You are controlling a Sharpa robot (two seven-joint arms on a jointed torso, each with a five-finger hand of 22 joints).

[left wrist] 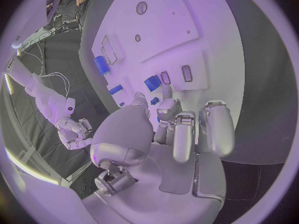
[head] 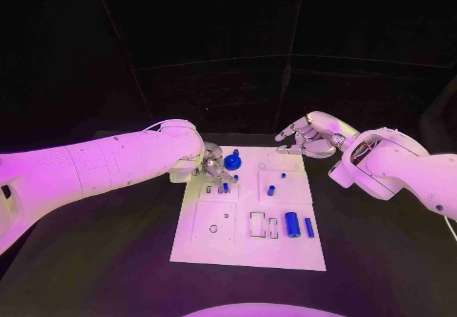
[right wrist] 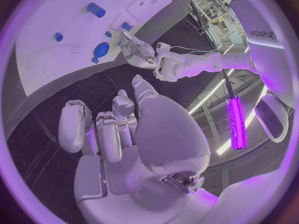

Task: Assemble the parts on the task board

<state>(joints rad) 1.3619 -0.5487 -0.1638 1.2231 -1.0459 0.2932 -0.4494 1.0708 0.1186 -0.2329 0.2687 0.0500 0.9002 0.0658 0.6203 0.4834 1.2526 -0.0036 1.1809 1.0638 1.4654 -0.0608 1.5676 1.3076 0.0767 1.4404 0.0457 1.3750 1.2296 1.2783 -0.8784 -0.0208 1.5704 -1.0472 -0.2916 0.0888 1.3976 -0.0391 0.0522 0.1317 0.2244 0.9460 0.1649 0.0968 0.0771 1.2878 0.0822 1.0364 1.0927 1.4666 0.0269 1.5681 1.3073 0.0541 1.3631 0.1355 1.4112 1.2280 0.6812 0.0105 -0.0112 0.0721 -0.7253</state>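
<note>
head view, left robot hand (head: 211, 162) partly hides blue parts (head: 232, 162), grasp unclear

**My arms and hands, up close**

My two arms wear smooth white rounded shells. My left hand (head: 211, 163) and right hand (head: 306, 139) are silver metal with pale padded fingers (left wrist: 215, 127). A thin white cable trails my left wrist. "Sharpa" lettering marks one casing.

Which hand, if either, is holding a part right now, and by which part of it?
Neither, as far as shows. The right hand hovers past the task board's far edge, fingers curled on nothing. The left hand is over the board with nothing visibly between its fingers.
</note>
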